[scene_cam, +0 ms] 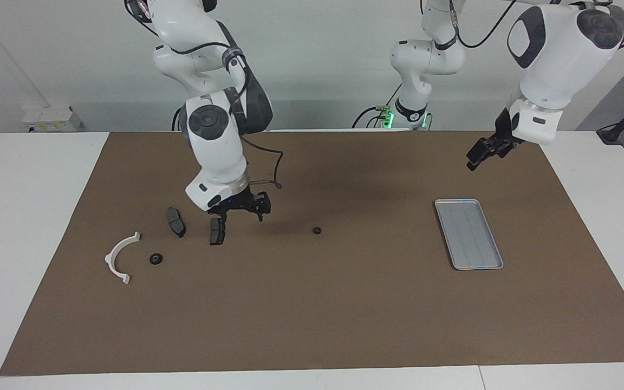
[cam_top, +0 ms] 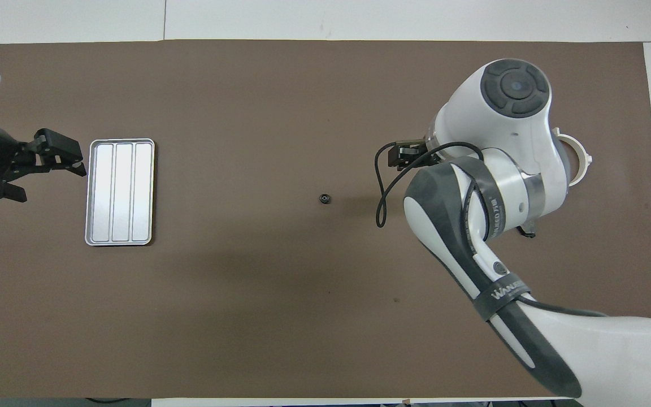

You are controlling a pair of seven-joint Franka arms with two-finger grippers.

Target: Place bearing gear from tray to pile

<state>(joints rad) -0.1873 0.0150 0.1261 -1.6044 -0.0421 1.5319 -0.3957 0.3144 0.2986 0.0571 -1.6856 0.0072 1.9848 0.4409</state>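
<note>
Both sets of fingers stand wide and empty: right gripper (scene_cam: 239, 212) over bare mat, left gripper (scene_cam: 484, 153) raised.

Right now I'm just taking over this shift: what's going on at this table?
Neither arm holds anything. The right gripper, open, hangs over bare mat near the brake pads by the pile's white bracket. One small bearing gear lies alone mid-mat, another beside the bracket. The left gripper, open, waits raised near the bare tray.
</note>
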